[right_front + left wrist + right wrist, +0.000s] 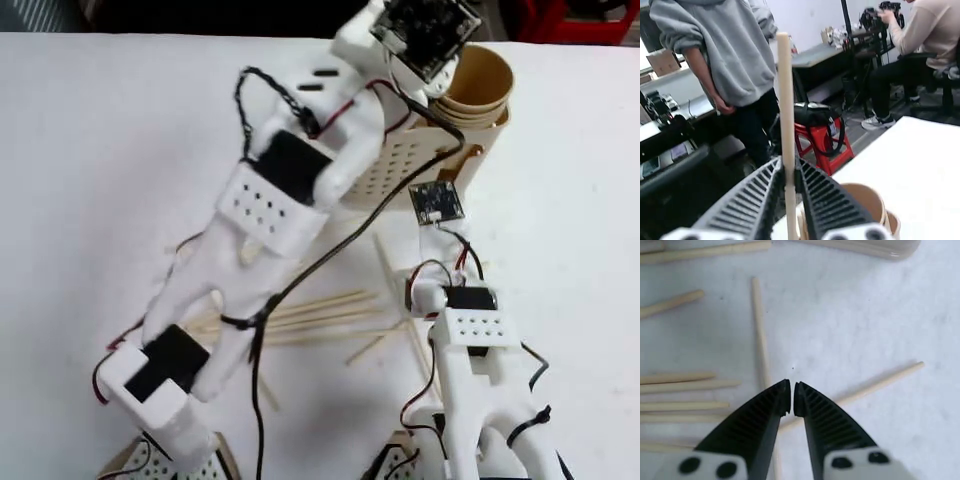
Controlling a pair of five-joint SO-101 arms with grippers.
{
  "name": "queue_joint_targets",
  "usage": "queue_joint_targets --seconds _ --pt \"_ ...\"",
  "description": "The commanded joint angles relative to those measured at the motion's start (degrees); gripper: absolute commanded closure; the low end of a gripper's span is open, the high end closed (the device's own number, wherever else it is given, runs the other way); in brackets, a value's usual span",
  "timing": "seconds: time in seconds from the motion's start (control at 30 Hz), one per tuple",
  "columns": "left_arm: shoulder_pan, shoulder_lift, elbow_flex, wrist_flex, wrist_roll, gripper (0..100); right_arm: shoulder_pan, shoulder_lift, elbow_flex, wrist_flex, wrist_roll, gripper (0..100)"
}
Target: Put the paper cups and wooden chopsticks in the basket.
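My left gripper (pixel 791 172) is shut on a wooden chopstick (pixel 785 95) that stands upright between its fingers, beside the stacked paper cups (pixel 866 201). In the high view the cups (pixel 480 85) sit in the white perforated basket (pixel 400 168) at the far right, with the left arm stretched over it. My right gripper (pixel 791 392) is shut with nothing in it, low over loose chopsticks (pixel 760 330) on the table. Several more chopsticks (pixel 320 312) lie scattered between the two arms.
The basket's rim (pixel 865 246) lies just beyond the right gripper. A black cable (pixel 300 280) hangs from the left arm across the chopsticks. The white table (pixel 100 150) stretches off to the left. Behind the table are people and a red stool (pixel 822 137).
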State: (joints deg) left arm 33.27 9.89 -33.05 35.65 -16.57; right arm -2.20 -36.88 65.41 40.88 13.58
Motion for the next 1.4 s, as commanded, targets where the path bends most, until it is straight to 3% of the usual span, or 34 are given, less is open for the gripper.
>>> queue_joint_targets --seconds 0.0,0.2,0.37,0.53,0.67,0.83,1.1,1.37 --pt "0.22 -3.38 6.68 -5.89 0.70 98 0.66 -0.84 -2.55 -1.01 0.62 97.1" --pt "-1.80 -3.38 13.19 -6.59 1.32 98 0.66 -0.84 -2.55 -1.01 0.62 97.1" --pt "-4.70 -3.30 17.58 -6.59 9.23 98 0.66 -0.84 -2.55 -1.01 0.62 97.1" --pt "-6.02 -3.30 20.92 -6.59 10.73 97 0.66 -0.84 -2.55 -1.01 0.62 97.1" --pt "-6.02 -3.47 21.19 -4.84 10.99 88 0.66 -0.84 -2.55 -1.01 0.62 97.1" --pt "-6.02 -3.91 15.03 5.27 12.84 85 0.66 -0.75 -2.55 -1.01 0.62 97.1" --pt "-10.51 -3.91 0.79 28.75 5.71 85 0.66 -0.75 -2.55 -1.01 0.62 97.1" --pt "-15.34 -3.91 -10.02 49.14 -3.25 98 0.57 -0.75 -2.55 -0.92 0.62 97.1"
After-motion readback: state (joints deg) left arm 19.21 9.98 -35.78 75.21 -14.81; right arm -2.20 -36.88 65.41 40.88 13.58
